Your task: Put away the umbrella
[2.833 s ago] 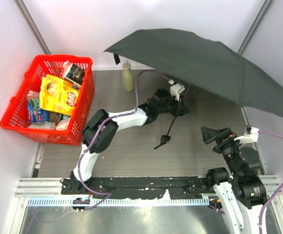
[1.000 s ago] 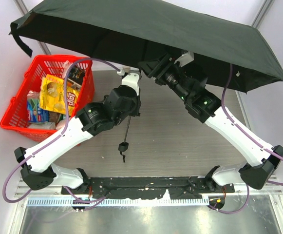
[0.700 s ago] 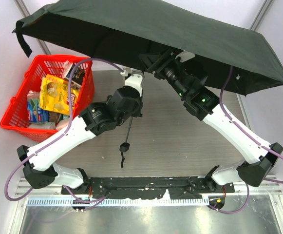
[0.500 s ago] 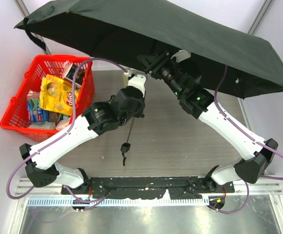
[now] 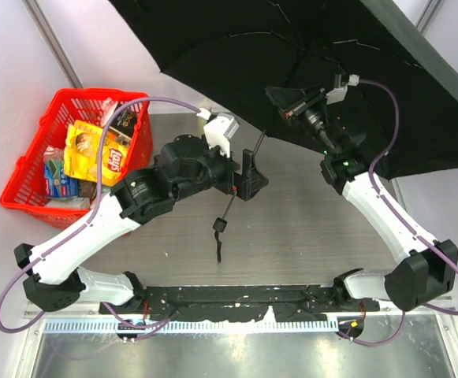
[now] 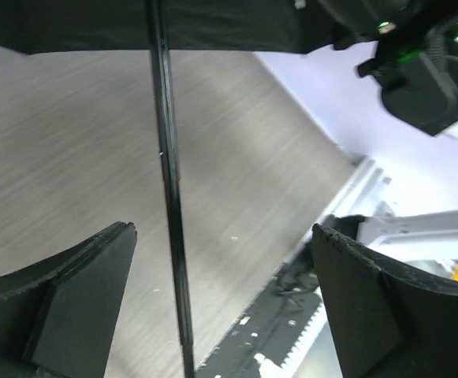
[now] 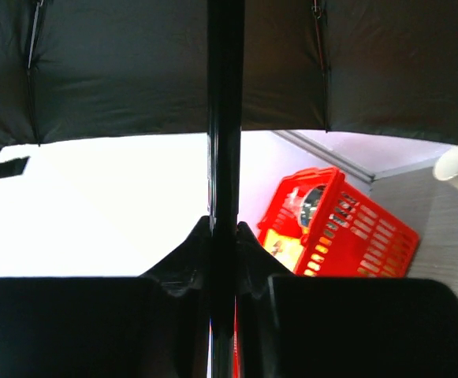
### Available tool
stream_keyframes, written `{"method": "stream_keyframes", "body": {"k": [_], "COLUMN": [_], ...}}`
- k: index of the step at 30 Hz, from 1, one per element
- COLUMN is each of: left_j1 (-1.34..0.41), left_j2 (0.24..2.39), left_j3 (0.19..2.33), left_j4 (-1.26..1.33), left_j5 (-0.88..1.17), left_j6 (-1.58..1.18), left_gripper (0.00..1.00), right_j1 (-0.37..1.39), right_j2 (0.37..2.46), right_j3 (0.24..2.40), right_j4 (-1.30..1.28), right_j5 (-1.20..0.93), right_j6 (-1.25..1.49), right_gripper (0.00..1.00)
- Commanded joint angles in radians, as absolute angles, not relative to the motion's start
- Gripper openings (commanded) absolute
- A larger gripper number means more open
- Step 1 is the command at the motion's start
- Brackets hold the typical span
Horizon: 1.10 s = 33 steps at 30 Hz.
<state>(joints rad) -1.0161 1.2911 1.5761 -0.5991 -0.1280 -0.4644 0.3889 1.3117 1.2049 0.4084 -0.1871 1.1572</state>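
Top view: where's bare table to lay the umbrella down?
The table is bare at centre, between the umbrella's handle and the right arm, down to the base rail. Crowded: the red basket and left arm fill the left; the canopy hides the far edge.

White walls point(image 5: 94, 47), grey wood-grain table point(image 5: 292, 236)

The open umbrella point(image 5: 315, 55) roofs the far half of the table point(image 5: 292, 236), closing it from above. Its thin shaft point(image 6: 168, 197) stands inside the wide gap between the left gripper's point(image 6: 222, 230) fingers. Left of the umbrella a red basket point(image 5: 87, 93) blocks the side; bare table lies free beneath the handle point(image 5: 221, 224).
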Motion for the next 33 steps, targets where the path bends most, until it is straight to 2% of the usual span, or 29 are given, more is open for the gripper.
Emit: {"method": "stream_keyframes", "body": {"k": [1, 4, 7, 9, 10, 12, 14, 15, 16, 17, 18, 19, 20, 22, 26, 33], "left_j1": [-0.954, -0.931, -0.928, -0.927, -0.928, -0.928, -0.93, -0.931, -0.933, -0.936, -0.939, -0.943, -0.948, -0.951, -0.951, -0.953], "left_j2": [1.304, 1.35, 1.4, 1.425, 1.431, 1.433, 1.425, 1.419, 1.414, 1.41, 1.408, 1.408, 1.408, 1.408, 1.41, 1.414], "left_j3": [1.539, 1.526, 1.578, 1.618, 1.624, 1.618, 1.597, 1.583, 1.572, 1.563, 1.559, 1.56, 1.563, 1.566, 1.563, 1.554], "left_j4": [-0.466, -0.407, -0.428, -0.448, -0.434, -0.391, -0.342, -0.319, -0.296, -0.272, -0.259, -0.252, -0.247, -0.248, -0.226, -0.23], "left_j5": [0.179, 0.316, 0.331, 0.33, 0.333, 0.342, 0.342, 0.341, 0.338, 0.336, 0.333, 0.33, 0.327, 0.304, 0.311, 0.333], "left_j6": [-0.573, -0.641, -0.655, -0.661, -0.67, -0.686, -0.707, -0.721, -0.733, -0.747, -0.759, -0.764, -0.765, -0.776, -0.814, -0.833], "left_gripper": [0.98, 0.89, 0.7, 0.49, 0.29, 0.0, 0.0, 0.0, 0.0, 0.0, 0.0, 0.0, 0.0, 0.0, 0.0, 0.0], "right_j1": [0.382, 0.374, 0.37, 0.37, 0.37, 0.368, 0.368, 0.365, 0.364, 0.357, 0.35, 0.342, 0.324, 0.305, 0.284, 0.249], "right_j2": [1.164, 1.157, 1.158, 1.149, 1.141, 1.115, 1.091, 1.083, 1.077, 1.086, 1.092, 1.112, 1.12, 1.147, 1.195, 1.273], "right_j3": [1.255, 1.296, 1.302, 1.29, 1.284, 1.275, 1.284, 1.293, 1.313, 1.324, 1.348, 1.356, 1.373, 1.373, 1.355, 1.413], "right_j4": [0.608, 0.569, 0.61, 0.624, 0.624, 0.598, 0.516, 0.456, 0.431, 0.387, 0.37, 0.37, 0.379, 0.449, 0.557, 0.502], "right_j5": [-0.318, -0.356, -0.396, -0.408, -0.41, -0.408, -0.382, -0.365, -0.354, -0.344, -0.342, -0.338, -0.336, -0.313, -0.235, -0.147], "right_j6": [1.215, 1.178, 1.216, 1.23, 1.23, 1.212, 1.154, 1.11, 1.091, 1.077, 1.078, 1.098, 1.112, 1.202, 1.3, 1.373], "right_gripper": [0.0, 0.0, 0.0, 0.0, 0.0, 0.0, 0.0, 0.05, 0.13, 0.31, 0.45, 0.5, 0.61, 0.73, 0.85, 0.86]}}
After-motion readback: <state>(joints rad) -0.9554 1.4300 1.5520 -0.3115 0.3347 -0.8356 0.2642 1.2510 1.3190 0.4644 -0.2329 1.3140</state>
